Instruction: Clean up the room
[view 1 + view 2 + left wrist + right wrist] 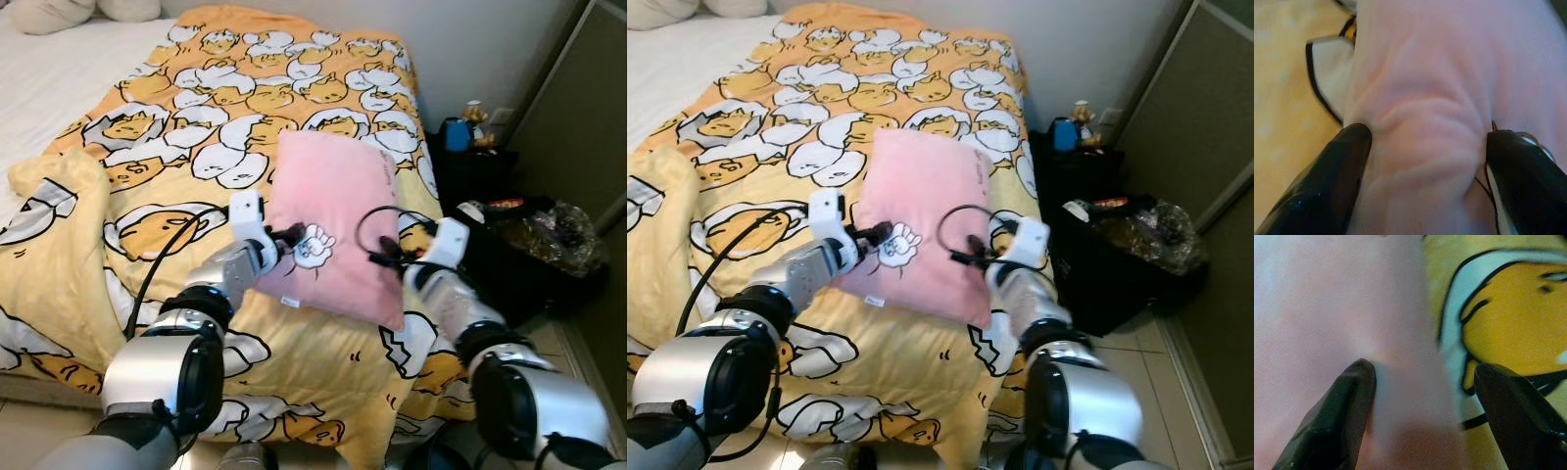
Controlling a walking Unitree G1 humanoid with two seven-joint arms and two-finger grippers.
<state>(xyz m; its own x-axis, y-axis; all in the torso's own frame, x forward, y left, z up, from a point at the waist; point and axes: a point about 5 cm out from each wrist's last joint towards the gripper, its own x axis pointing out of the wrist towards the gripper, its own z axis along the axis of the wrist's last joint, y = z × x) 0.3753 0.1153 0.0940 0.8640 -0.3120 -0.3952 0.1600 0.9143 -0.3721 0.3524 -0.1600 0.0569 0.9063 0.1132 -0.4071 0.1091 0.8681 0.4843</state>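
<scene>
My left gripper (pixel 291 238) pinches a fold of the soft pink rectangular pillow (pixel 338 220), which lies on the yellow egg-print blanket (pixel 196 108). My right gripper (pixel 384 257) straddles the pillow's opposite edge, fingers apart. In my judgement, the pillow is not yet placed; the crumpled blanket remains unstraightened.

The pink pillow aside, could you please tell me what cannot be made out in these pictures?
- Pink pillow: its underside, hidden against the duvet.
- Right pincer: blurred in its wrist view, so contact with the pillow edge is unclear.
- Bag contents beside the bed: too small in the eye views.
- Bed's head: cut off by the top edge.
</scene>
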